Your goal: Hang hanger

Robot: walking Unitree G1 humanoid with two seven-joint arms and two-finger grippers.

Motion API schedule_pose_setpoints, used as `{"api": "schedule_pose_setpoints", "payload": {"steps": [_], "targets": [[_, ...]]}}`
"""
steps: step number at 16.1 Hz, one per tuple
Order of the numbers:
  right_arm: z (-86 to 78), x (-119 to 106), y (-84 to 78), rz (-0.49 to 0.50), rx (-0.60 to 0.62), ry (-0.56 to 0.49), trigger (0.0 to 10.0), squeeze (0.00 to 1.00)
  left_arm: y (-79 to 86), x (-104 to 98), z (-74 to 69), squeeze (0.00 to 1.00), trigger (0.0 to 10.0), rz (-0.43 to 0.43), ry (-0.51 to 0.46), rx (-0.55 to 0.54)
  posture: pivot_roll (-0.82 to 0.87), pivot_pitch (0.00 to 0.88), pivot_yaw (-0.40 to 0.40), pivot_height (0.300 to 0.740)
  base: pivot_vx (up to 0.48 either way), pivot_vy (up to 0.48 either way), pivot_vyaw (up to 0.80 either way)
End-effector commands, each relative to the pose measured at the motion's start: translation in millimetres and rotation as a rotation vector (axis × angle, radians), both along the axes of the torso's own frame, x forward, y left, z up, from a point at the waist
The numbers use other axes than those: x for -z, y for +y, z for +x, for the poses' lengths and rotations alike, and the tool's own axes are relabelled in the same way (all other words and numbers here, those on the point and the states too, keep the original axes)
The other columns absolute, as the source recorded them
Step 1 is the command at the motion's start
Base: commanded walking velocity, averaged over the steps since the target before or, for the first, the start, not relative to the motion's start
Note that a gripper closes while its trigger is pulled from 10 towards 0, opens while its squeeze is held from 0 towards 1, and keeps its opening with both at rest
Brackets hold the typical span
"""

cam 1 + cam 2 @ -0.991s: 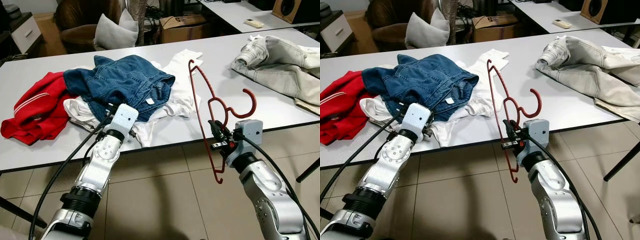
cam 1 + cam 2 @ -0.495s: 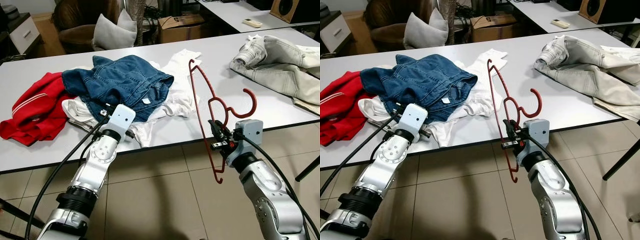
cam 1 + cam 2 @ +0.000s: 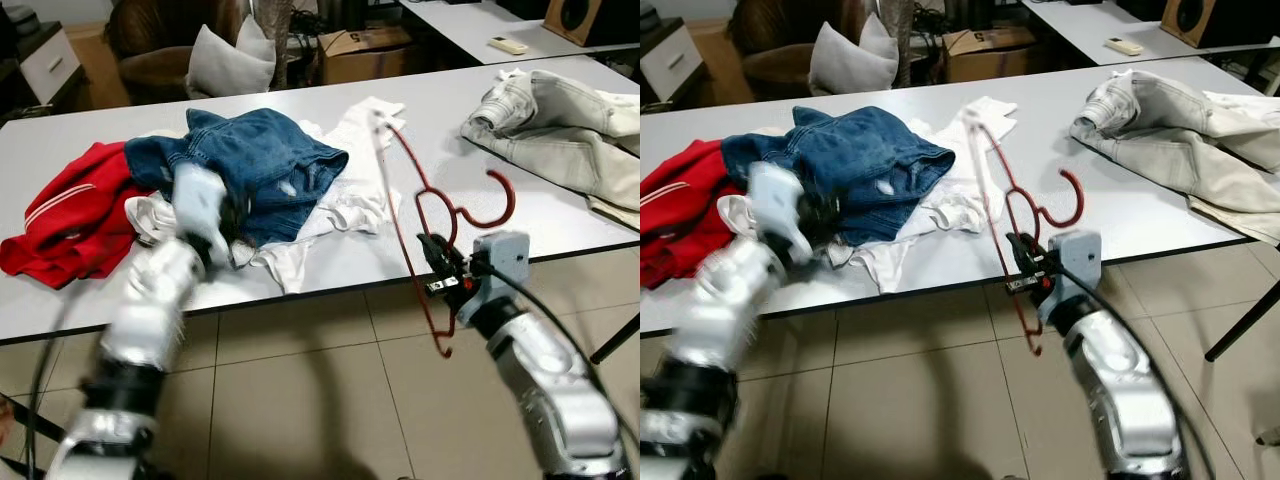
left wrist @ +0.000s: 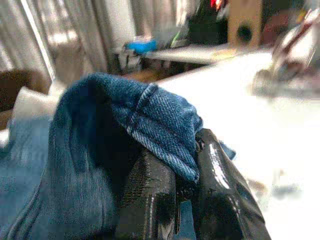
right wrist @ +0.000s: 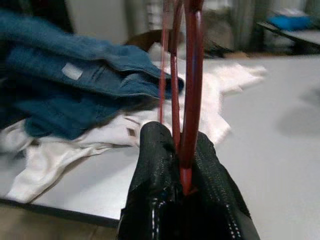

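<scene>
The left arm reaches forward over the worktop edge, blurred, its left claw (image 4: 172,200) pinched together on a fold of denim. The right arm is bent up at the worktop's front edge, its right claw (image 3: 440,268) clamped on a red hanger.

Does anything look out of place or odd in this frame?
Yes. The red hanger in the right hand carries no garment, while the left hand is shut on the denim garment, which lies heaped on the table with other clothes.
</scene>
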State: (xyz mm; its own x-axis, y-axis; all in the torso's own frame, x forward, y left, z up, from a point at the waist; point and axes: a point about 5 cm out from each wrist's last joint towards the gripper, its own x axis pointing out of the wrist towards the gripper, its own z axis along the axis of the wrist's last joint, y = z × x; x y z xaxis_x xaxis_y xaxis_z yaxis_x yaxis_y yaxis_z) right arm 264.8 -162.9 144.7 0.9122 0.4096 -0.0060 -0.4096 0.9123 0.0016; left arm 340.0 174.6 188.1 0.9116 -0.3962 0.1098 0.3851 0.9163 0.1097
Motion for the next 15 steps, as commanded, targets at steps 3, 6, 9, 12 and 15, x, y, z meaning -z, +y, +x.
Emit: {"api": "schedule_pose_setpoints", "payload": {"steps": [3,6,9,12,15], "targets": [[-10.6,-12.8,1.9,-0.131,-0.272,-0.009,10.0,0.0,6.8,-60.2,1.7,0.0,0.0,-0.064,-0.094,0.105,-0.16,0.0,0.06,0.74,0.0,0.0,0.0],[-23.3,-15.4,-14.7,-0.34,-0.438,0.033,10.0,0.0,-2.3,-84.4,-8.0,0.0,0.0,-0.031,-0.11,0.222,-0.16,0.0,0.051,0.74,0.0,0.0,0.0],[-11.0,-27.6,-25.3,-0.373,-0.377,-0.016,10.0,0.0,-9.0,-80.3,-16.1,0.0,0.0,0.034,-0.056,0.307,-0.16,0.0,0.049,0.74,0.0,0.0,0.0],[-14.1,-44.5,-33.3,-0.443,-0.427,-0.034,10.0,0.0,5.6,-67.6,-9.4,0.0,0.0,0.15,0.005,0.166,-0.17,0.0,0.043,0.74,0.0,0.0,0.0],[-34.5,-54.1,-45.6,-0.482,-0.507,0.007,10.0,0.0,19.6,-63.7,-1.0,0.0,0.0,0.166,0.021,0.023,-0.19,0.0,0.048,0.74,0.0,0.0,0.0]]}}
